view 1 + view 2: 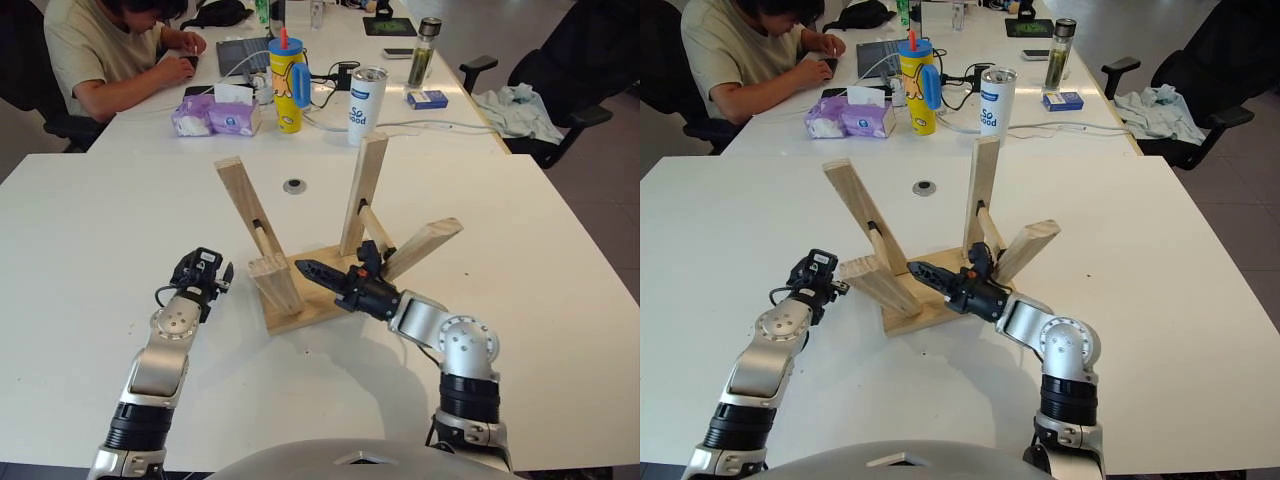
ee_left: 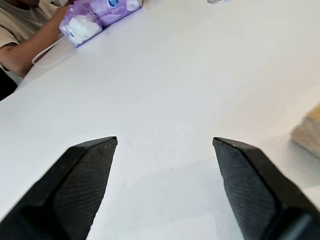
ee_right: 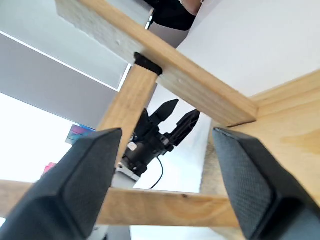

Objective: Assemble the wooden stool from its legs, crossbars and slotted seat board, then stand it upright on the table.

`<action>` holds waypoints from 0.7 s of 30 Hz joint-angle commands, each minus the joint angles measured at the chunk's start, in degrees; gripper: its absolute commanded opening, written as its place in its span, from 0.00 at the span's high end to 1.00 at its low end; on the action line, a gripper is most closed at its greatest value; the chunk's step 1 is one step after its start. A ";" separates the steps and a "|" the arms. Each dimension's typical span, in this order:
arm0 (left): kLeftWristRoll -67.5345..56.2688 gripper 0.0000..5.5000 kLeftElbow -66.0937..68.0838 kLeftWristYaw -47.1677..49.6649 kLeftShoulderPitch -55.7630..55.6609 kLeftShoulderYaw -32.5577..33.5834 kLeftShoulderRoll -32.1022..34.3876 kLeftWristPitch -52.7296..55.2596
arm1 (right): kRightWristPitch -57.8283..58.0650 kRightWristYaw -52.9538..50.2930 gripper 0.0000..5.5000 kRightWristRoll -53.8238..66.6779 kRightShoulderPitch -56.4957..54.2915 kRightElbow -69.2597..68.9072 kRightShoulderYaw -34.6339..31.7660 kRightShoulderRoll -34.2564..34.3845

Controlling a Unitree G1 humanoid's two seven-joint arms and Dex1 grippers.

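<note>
Stool (image 1: 310, 262) assembly is found upside down near the middle of the white table (image 1: 530, 300), with the seat board (image 1: 300, 312) laid flat on the tabletop and four legs (image 1: 365, 190) raised from it. The two far legs are directed steeply upward and splayed apart, while the near-left and right ones are tilted lower and outward. Short crossbars (image 1: 262, 236) are seen fitted between legs on either side, about halfway up the legs. The right gripper (image 1: 306, 268) is held low over the seat board, inside the space bounded by the legs, and is pointed toward the robot's left; its jaws are spread apart and nothing is grasped between them. In the right wrist view a leg and a crossbar are seen joined at a dark slot just ahead of the fingers (image 3: 85, 180). The left gripper (image 2: 165, 141) is placed on the robot's left of the stool, near the near-left leg but apart from it, low over bare tabletop; its jaws are likewise released, with nothing held. A round grommet (image 1: 294, 186) is set in the table beyond the stool. On the farther table a tissue pack (image 1: 215, 115), a yellow bottle (image 1: 288, 90) and a white tumbler (image 1: 366, 105) are stood well apart from the work.
</note>
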 commanded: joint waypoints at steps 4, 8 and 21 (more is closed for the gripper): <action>0.76 0.35 -7.00 1.19 6.80 -0.83 -2.55 -1.27 | 2.05 2.25 0.39 -3.71 3.75 -12.45 16.71 -12.31; 1.12 0.35 -8.90 0.49 8.96 -2.10 -2.87 -0.93 | -6.15 7.99 0.39 -15.43 4.54 -15.89 28.11 -25.44; 0.73 0.35 -19.68 -0.27 22.54 -2.14 -3.06 -1.87 | -48.37 21.05 0.39 -39.73 23.45 -17.22 28.31 -45.56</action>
